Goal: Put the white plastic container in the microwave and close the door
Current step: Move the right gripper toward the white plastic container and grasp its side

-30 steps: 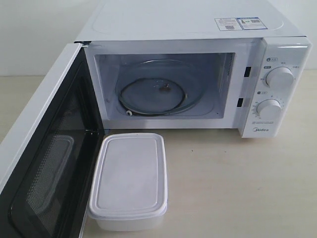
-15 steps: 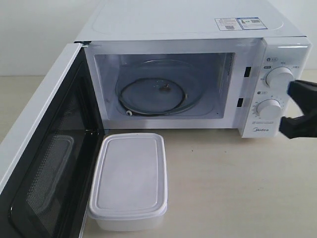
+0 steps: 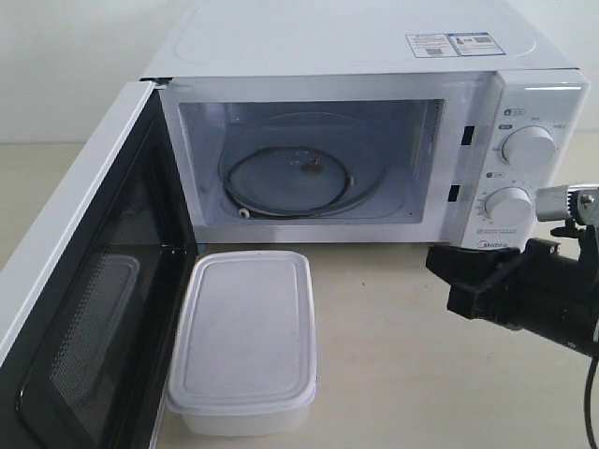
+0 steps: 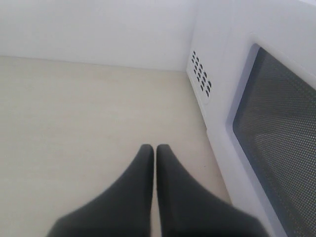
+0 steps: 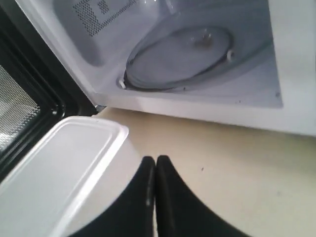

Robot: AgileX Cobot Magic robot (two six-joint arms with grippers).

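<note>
Nearest the camera: white plastic container sat lidded on the table, outside the microwave, just in front of the left half of the cavity mouth. Long axis ran front-to-back, one short end facing the cavity, so a straight carry forward looked like the way in. Its left long side lay just beside the black inner face of the open door; couldn't tell whether they touched.

Right gripper was about level with the container's far end, off to its right, bare table between them, no contact. Fingers pressed together, clenched on nothing, tips aimed left toward the container. Right wrist view agreed: container ahead and off to one side of the tips, cavity beyond.

Left gripper was also clenched and empty, out of the exterior view. Its wrist view put it on the outer side of the door, mesh window alongside. The door stood between it and the container, so I judged the right arm had the clear line. Jaws would need opening first, across the short width.

Further back: nothing in the cavity, glass turntable bare.
</note>
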